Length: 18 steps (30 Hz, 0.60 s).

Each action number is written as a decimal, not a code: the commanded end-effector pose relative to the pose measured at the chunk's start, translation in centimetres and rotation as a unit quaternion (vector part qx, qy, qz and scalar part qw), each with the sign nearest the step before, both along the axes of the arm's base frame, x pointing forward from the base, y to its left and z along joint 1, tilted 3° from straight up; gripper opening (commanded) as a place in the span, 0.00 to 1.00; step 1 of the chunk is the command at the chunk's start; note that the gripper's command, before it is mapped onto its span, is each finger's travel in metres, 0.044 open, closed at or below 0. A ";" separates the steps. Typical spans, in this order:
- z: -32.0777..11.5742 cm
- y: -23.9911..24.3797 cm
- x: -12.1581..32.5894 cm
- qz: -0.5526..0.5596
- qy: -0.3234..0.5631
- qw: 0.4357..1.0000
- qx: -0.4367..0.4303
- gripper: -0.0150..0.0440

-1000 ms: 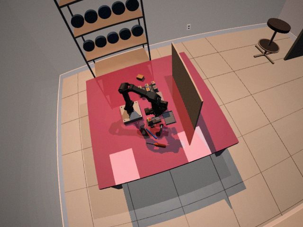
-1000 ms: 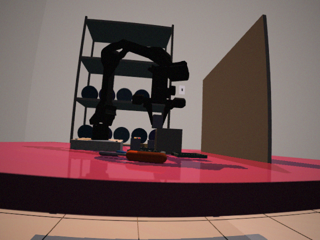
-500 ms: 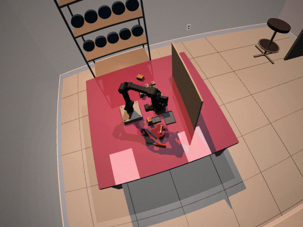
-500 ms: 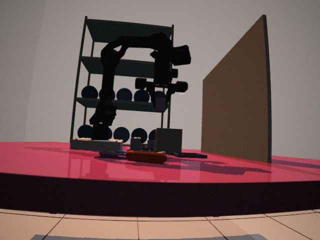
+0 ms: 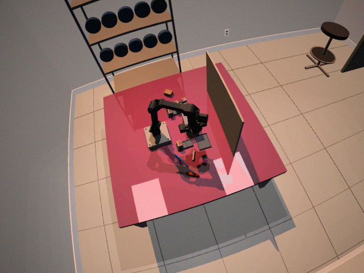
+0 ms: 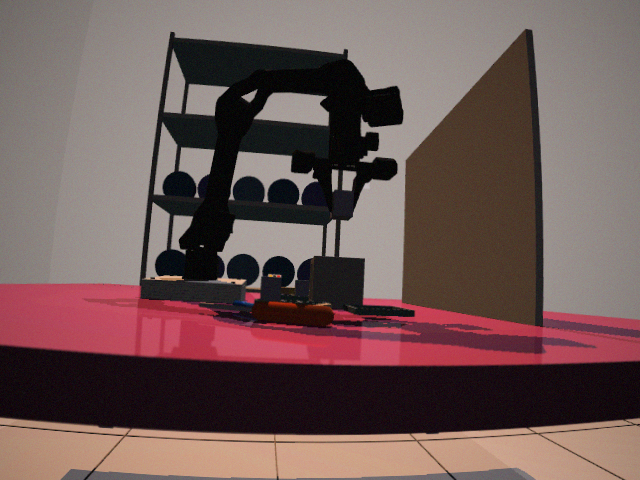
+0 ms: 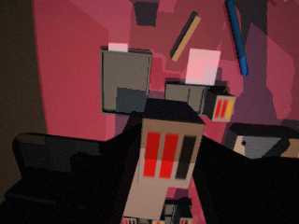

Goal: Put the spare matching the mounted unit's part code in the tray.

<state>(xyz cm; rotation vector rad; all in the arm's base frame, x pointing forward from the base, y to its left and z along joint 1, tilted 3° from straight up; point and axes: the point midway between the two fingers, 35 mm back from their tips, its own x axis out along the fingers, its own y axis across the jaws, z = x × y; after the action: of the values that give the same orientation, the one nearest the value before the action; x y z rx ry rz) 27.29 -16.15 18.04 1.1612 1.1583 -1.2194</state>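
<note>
My gripper (image 6: 342, 205) (image 7: 163, 131) is shut on a grey block with two red bars and one black bar on its facing side. It holds the block high above the table. The flat grey tray (image 5: 203, 141) (image 6: 382, 311) (image 7: 125, 75) is empty, beyond and left of the held block in the wrist view. Beside the tray, a dark holder (image 5: 187, 143) (image 7: 177, 94) has a block (image 5: 179, 144) (image 6: 270, 287) (image 7: 223, 107) with two red bars and one yellow bar at its end. Several more barred blocks (image 5: 169, 112) stand behind the arm. The mounted unit's back code cannot be seen.
A tall brown board (image 5: 224, 108) (image 6: 470, 206) stands beyond the tray. A grey upright box (image 6: 338, 281) stands under the gripper. A blue pen (image 5: 181, 160) (image 7: 237, 39), a wooden stick (image 5: 193, 154) (image 7: 187, 37) and an orange screwdriver (image 5: 192, 174) (image 6: 293, 313) lie near the front.
</note>
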 end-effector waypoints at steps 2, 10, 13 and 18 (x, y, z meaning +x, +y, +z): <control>0.3 -0.2 1.9 0.000 -0.002 1.000 0.000 0.25; 0.2 -0.4 4.8 0.000 -0.003 1.000 -0.001 0.25; 0.1 -0.5 5.9 0.000 -0.004 1.000 -0.001 0.25; 0.0 -0.4 6.8 0.000 -0.004 1.000 -0.001 0.25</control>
<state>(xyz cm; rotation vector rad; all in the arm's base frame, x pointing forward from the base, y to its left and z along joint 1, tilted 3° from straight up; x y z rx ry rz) 33.49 -16.69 17.88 1.1629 1.1551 -1.2138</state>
